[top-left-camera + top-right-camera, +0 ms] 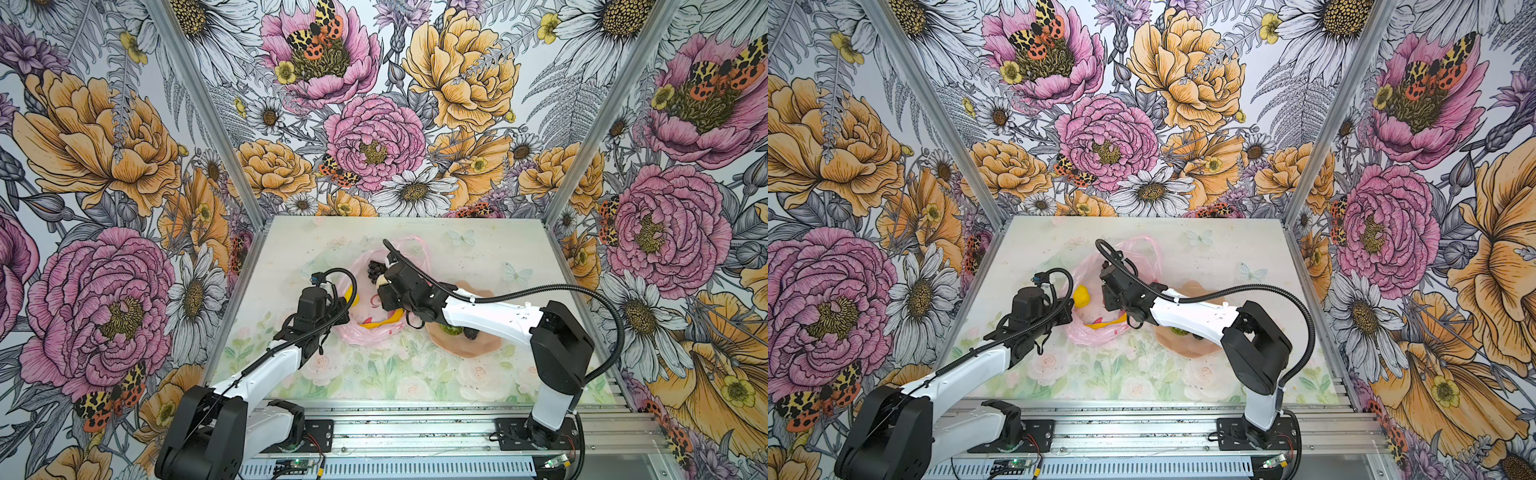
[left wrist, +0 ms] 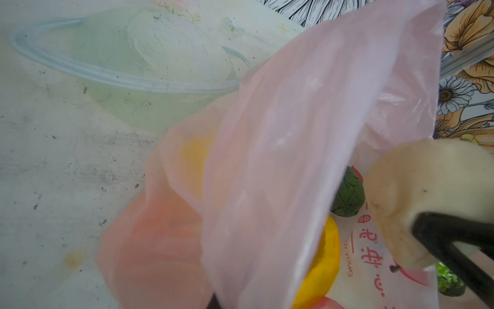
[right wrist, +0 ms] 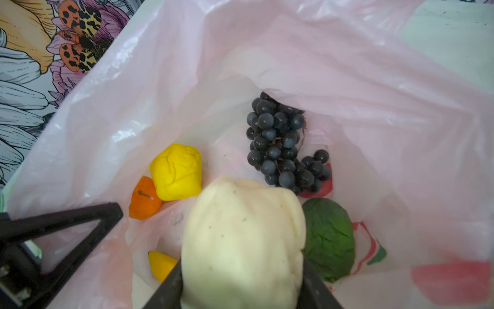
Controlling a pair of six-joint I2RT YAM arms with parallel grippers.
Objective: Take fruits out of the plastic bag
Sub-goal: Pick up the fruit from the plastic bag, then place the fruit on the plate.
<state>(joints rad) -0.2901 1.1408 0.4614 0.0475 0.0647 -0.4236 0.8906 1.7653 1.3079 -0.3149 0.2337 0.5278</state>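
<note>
So the right gripper [image 3: 242, 264] is up above the open mouth of the thin, crinkly, translucent pink plastic bag [image 3: 347, 80]. It's got the soft, dimpled cream lump [image 3: 240, 227] squeezed between its two black jaws, one on each side. The lump is clear of the bag floor.

The other fruits lie inside the bag below that gripper:
- just ahead of the fingertips, the bunch of dark round grapes [image 3: 283, 144]
- off one jaw, the wrinkly green avocado [image 3: 330, 238], lower down than the lump
- off the other jaw, the lumpy yellow lemon [image 3: 176, 172], with a small orange piece [image 3: 144, 199] tucked against it
- close by that same jaw, the tip of the yellow banana [image 3: 161, 263]

The left gripper [image 1: 344, 311] is clamped tight on the bag's rim on its own side. A sheet of the pink plastic stands up from its tips.

Behind the right gripper, under its forearm, sits a shallow peach-pink scalloped dish [image 1: 478, 351]. It's outside the bag, and a green halved lime [image 1: 452, 331] is on it.
</note>
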